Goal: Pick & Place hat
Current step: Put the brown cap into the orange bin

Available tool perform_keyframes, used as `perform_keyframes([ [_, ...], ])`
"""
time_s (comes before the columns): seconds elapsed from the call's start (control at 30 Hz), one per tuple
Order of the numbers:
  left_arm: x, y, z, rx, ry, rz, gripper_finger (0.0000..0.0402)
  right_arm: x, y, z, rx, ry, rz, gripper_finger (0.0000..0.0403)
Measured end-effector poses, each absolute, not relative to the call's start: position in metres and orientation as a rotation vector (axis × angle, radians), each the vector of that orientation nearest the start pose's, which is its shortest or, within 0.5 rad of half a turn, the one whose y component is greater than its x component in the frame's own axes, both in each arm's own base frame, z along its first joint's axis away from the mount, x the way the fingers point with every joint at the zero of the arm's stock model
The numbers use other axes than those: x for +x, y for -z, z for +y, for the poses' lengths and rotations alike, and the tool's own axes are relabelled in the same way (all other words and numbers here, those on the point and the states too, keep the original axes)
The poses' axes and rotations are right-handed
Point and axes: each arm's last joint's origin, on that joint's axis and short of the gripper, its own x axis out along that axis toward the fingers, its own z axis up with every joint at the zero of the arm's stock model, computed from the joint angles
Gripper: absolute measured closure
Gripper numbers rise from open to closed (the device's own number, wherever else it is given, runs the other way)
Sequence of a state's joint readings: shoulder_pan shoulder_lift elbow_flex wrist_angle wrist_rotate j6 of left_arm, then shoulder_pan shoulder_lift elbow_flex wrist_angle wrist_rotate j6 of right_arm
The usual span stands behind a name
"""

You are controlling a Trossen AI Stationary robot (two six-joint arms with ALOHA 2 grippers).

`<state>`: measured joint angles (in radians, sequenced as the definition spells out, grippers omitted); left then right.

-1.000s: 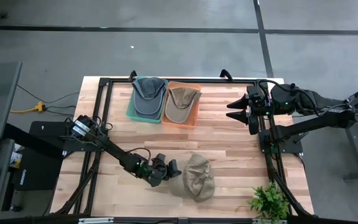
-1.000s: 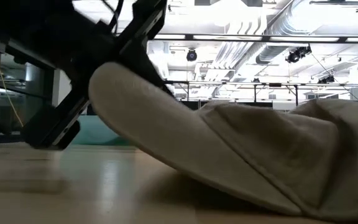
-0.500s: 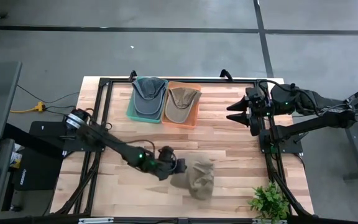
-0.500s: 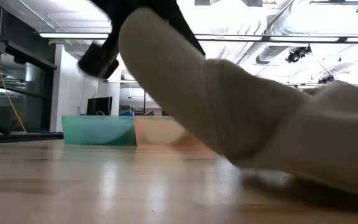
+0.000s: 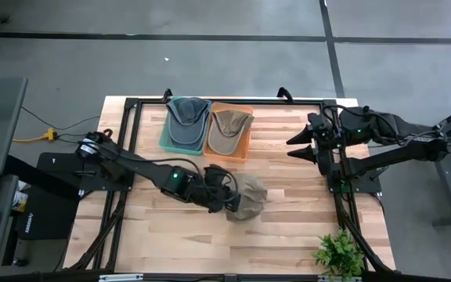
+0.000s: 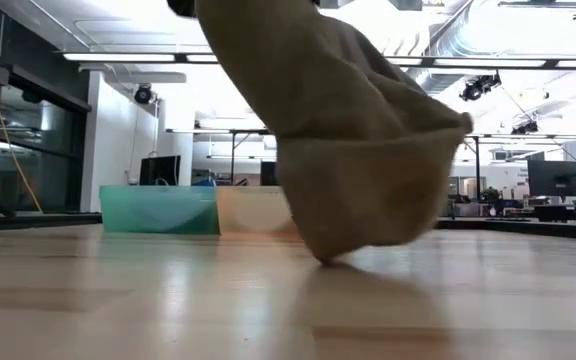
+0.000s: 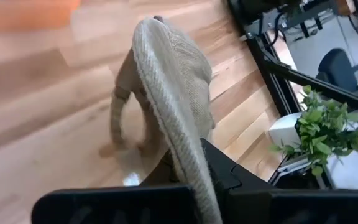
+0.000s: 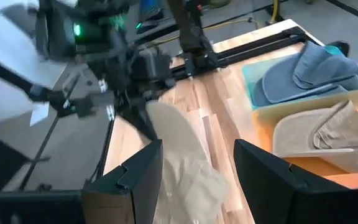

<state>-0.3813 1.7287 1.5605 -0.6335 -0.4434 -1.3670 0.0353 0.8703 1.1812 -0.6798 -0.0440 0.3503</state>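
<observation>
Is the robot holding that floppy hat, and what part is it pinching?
Yes. The left gripper pinches the tan hat by its brim edge, and the rest hangs down to the table.

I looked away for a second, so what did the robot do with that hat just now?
The left gripper, fingers shut on the beige hat, lifted it by the brim and carried it toward the bins; now it hangs, barely touching the table. The right gripper, the teal bin and the orange bin stayed put.

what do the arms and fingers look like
Both arms are dark, jointed tubes with black cabling. The left gripper has blocky black fingers; a green light glows on the arm. The right gripper has broad, flat, pointed black fingers.
</observation>
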Motion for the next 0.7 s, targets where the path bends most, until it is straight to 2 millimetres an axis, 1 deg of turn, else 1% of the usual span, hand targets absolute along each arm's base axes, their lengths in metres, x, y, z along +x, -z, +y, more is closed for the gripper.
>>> perform_keyframes([
  [0.2, 0.351, -0.341, -0.124, -0.835, -0.506, 0.608, 0.0401, 0.154, -0.4, 0.008, 0.232, -0.068, 0.403, 0.021],
  [0.33, 0.351, -0.355, -0.125, -0.767, -0.438, 0.619, 0.0401, 0.161, -0.397, 0.008, 0.139, -0.093, 0.423, 0.021],
  [0.43, 0.351, -0.361, -0.125, -0.713, -0.399, 0.62, 0.0401, 0.173, -0.392, 0.009, 0.09, -0.123, 0.458, 0.021],
  [0.53, 0.35, -0.367, -0.121, -0.687, -0.399, 0.635, 0.0401, 0.189, -0.383, 0.011, 0.096, -0.192, 0.512, 0.021],
  [0.6, 0.35, -0.37, -0.117, -0.69, -0.396, 0.653, 0.0401, 0.201, -0.377, 0.012, 0.106, -0.243, 0.532, 0.021],
  [0.7, 0.35, -0.374, -0.112, -0.699, -0.393, 0.668, 0.0401, 0.219, -0.369, 0.011, 0.111, -0.273, 0.555, 0.021],
])
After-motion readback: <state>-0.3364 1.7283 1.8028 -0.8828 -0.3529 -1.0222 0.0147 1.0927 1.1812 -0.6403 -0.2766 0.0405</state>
